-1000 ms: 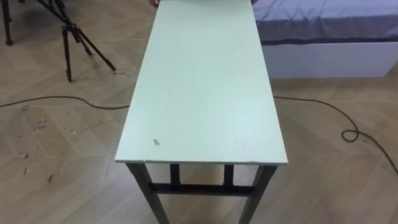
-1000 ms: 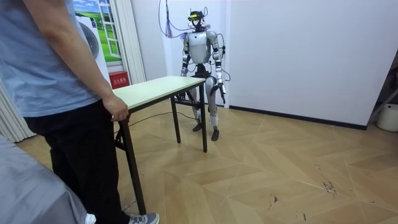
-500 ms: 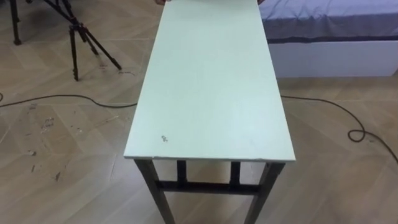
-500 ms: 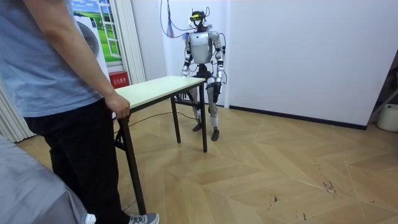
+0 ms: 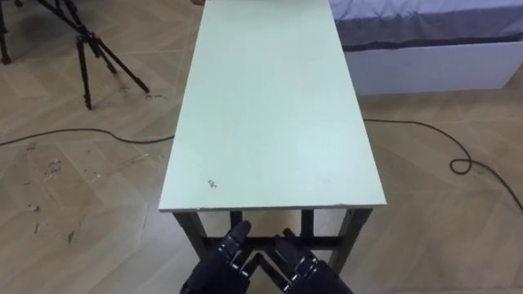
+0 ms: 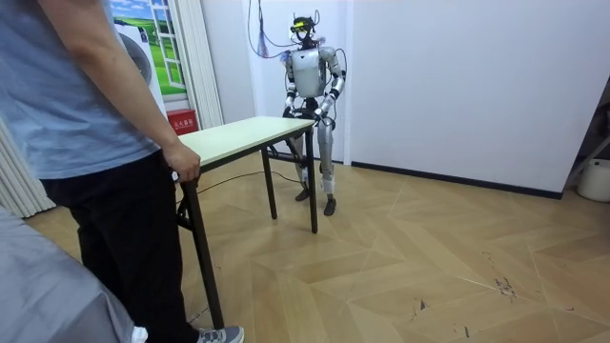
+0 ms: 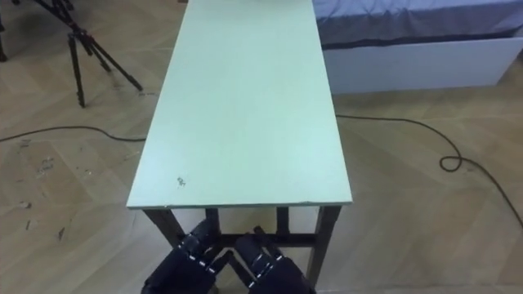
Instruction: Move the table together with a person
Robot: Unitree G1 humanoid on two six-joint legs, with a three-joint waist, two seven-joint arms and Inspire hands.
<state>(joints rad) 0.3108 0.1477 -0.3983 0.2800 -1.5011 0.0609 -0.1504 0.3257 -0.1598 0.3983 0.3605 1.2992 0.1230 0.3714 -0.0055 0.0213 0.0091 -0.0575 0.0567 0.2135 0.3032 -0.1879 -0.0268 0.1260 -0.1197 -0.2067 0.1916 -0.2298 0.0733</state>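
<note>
This is a sparsely furnished indoor room, part bedroom and part recording space. A low bed with a grey-blue cover on a white base (image 5: 425,33) stands at the far right. A black camera tripod (image 5: 82,41) stands at the far left on the herringbone wooden floor (image 5: 73,188). The room view adds plain white walls (image 6: 457,76), a pale pleated curtain (image 6: 203,67) and a poster of green landscape (image 6: 143,38).

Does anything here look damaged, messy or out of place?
Nothing serious. The table looks sound, apart from a small dark speck on its top near the near left corner. The floor to the table's left is scuffed with dark marks.
</note>
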